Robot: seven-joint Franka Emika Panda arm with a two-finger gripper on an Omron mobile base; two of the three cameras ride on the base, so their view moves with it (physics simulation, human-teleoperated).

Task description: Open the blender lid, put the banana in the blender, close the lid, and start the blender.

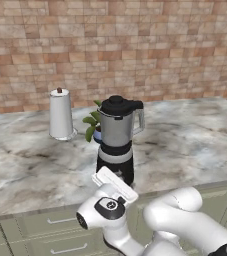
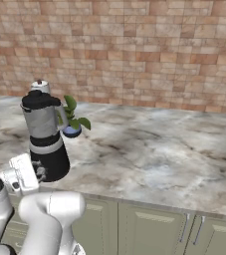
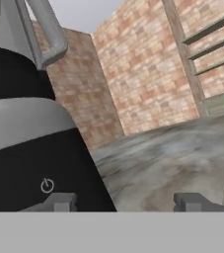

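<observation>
Hovering low at the blender (image 1: 116, 145) base, frame centre on the counter (image 1: 195, 145), lid (image 1: 118, 104) on, the gripper (image 3: 126, 202) stood part-open, empty; a fingertip (image 3: 59, 201) could miss the power symbol and shove the blender

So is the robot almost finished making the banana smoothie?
Nearly, it seems. The blender lid sits on the blender, and no banana lies on the counter. The hand is low at the base, by the power symbol. Starting it remains.
</observation>
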